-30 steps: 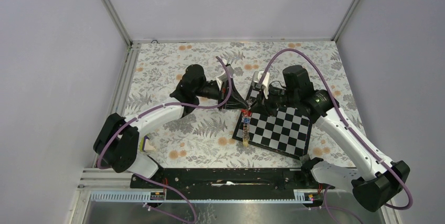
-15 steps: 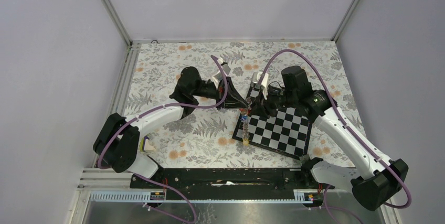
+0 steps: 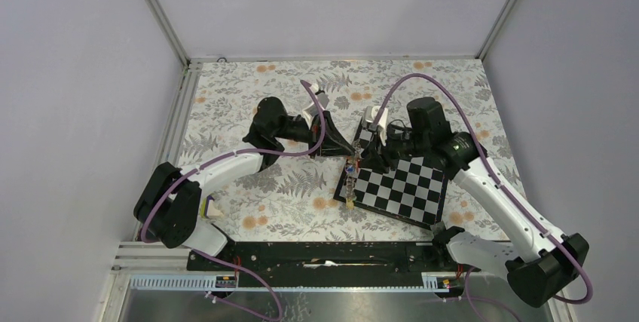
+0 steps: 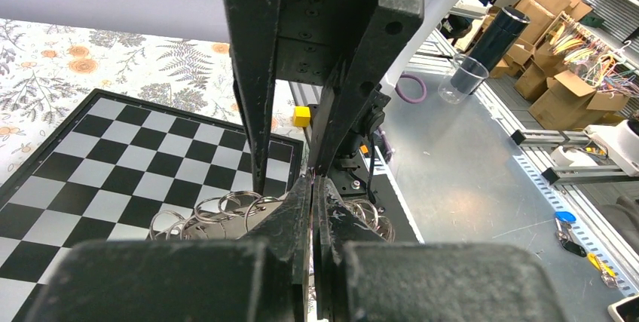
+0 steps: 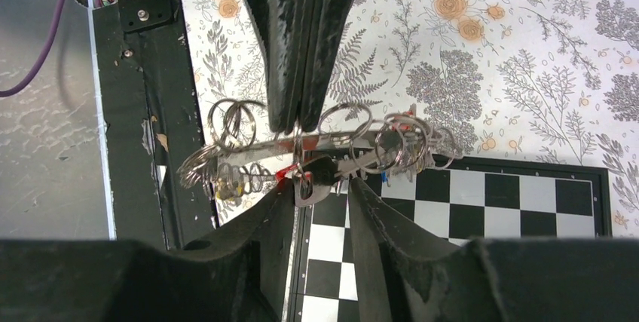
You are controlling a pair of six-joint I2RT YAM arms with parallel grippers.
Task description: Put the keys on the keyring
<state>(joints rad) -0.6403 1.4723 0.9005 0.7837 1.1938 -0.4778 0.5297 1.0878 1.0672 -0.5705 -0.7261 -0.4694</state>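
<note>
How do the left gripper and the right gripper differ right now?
The left gripper is shut, pinching the keyring; the right gripper stands open, its jaws either side of a key. The left reaches in over the floral cloth, the right over the chessboard. Both meet at the keyring.

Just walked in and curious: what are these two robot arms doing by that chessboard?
The left claw is shut on the big keyring, holding it at the edge of the chessboard, with keys and small rings hanging from it. The right claw faces it, jaws apart around one dangling key, not clearly gripping it.
</note>
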